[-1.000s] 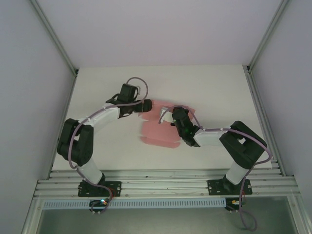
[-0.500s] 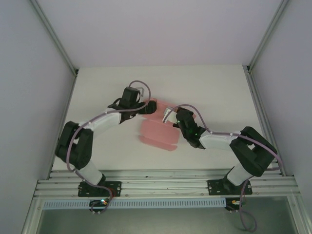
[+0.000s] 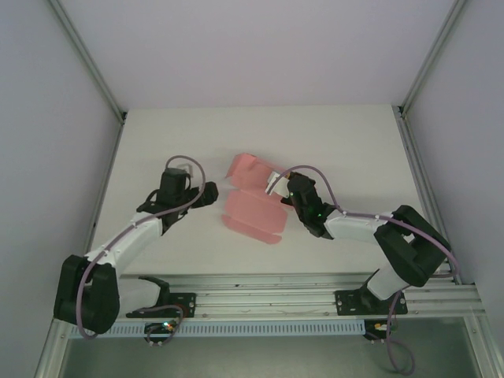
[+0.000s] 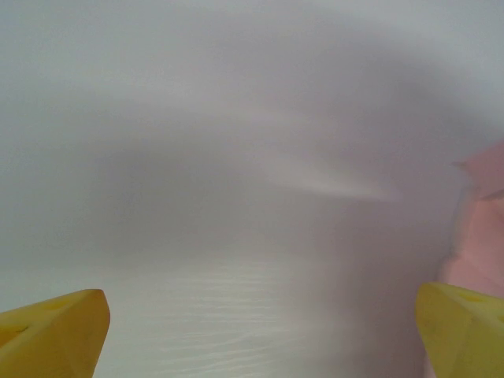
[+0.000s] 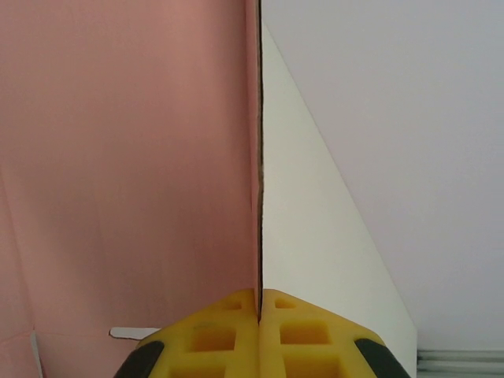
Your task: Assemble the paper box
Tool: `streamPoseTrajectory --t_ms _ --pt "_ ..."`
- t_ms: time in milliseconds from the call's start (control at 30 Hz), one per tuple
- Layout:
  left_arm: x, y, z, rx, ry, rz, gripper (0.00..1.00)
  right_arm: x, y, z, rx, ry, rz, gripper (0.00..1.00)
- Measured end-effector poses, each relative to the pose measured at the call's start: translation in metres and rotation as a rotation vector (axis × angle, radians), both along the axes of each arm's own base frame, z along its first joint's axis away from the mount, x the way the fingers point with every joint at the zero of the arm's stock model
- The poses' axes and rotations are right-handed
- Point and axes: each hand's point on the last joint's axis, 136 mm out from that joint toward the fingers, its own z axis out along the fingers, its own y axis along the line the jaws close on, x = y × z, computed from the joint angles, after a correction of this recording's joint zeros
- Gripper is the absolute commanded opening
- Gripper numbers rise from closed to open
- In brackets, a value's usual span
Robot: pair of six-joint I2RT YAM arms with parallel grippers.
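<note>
White table [image 3: 157, 134]: left gripper [image 3: 217, 189] has backed off the box [image 3: 250, 213], jaws wide, empty; right gripper [image 5: 258, 303] stays clamped, seemingly on its edge.

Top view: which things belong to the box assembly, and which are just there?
Job in hand:
- paper box, a pink sheet with flaps
- right gripper, shut on an edge of the box
- left gripper, open, beside the box

Just there:
- table
- aluminium rail along the near edge
- enclosure walls
</note>
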Motion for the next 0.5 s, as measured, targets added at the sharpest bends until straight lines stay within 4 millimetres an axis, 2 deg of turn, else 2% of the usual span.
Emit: streamPoseTrajectory --t_ms 67,133,367,500 --pt "0.006 0.009 -0.008 -0.010 0.015 0.040 1.00 -0.001 0.000 -0.001 0.007 0.006 0.000 0.00" --pt "0.014 0.005 -0.012 -0.037 0.011 0.039 1.00 -0.001 0.000 -0.002 0.011 0.011 -0.002 0.00" --pt "0.030 -0.033 -0.027 -0.113 0.025 -0.069 1.00 -0.003 0.002 -0.001 0.043 0.023 0.001 0.00" --pt "0.035 -0.057 -0.025 -0.152 0.009 -0.139 1.00 -0.004 0.002 0.000 0.063 0.025 -0.005 0.00"
